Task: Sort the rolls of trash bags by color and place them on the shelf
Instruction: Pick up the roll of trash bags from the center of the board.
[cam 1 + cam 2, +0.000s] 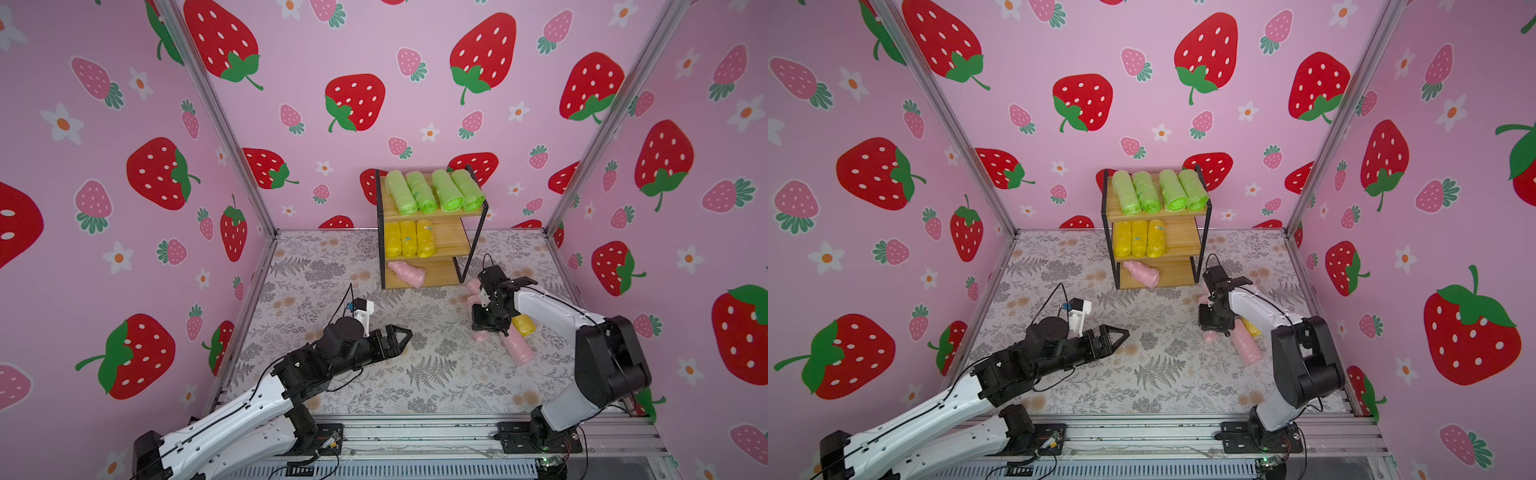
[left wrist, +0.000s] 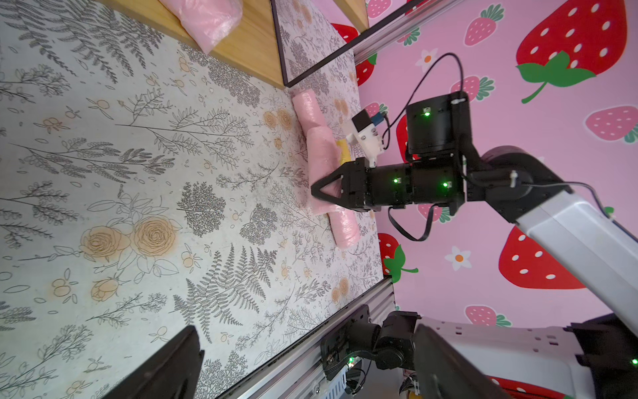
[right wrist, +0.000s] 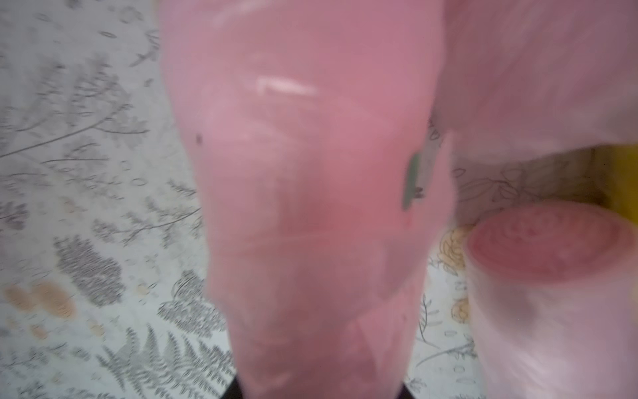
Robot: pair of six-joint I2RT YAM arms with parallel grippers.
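Eight rolls [image 1: 434, 192] are sitting sorted on the shelf [image 1: 453, 239]; beside it, four loose rolls [image 1: 519, 349] are lying, right claw [image 2: 322, 191] straddling a pink roll [image 3: 310, 207], grip unclear; left claw [image 1: 405, 334] is gaping apart.

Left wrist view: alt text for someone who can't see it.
The right end effector grips a pale pink crinkly plastic roll on the floral-print mat. Two similar pink rolls flank it, a yellow roll behind, near the wooden shelf.

Floral counter [image 1: 374, 386] bears a shelf [image 1: 442, 276] of sorted rolls [image 1: 419, 193]; loose pink rolls [image 1: 519, 351] and one yellow roll [image 1: 523, 325] lie beside it.
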